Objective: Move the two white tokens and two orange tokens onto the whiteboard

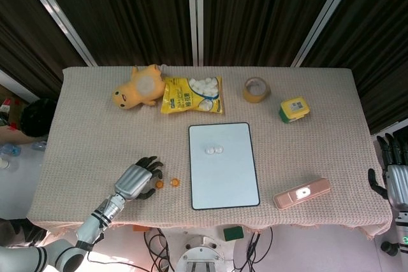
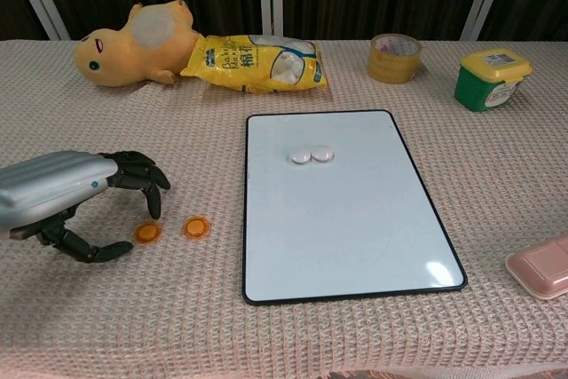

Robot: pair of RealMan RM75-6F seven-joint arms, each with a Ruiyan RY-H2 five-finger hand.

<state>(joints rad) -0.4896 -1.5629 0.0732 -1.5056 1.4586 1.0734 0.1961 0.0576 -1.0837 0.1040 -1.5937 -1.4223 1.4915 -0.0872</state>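
Two white tokens lie side by side on the upper part of the whiteboard. Two orange tokens rest on the cloth just left of the board's lower left side. My left hand hovers right beside the left orange token, fingers spread and curved down over it, thumb below; it holds nothing. My right hand hangs off the table's right edge with fingers apart and nothing in it.
A yellow plush toy, a yellow snack bag, a tape roll and a green tub with a yellow lid line the back. A pink case lies at the front right.
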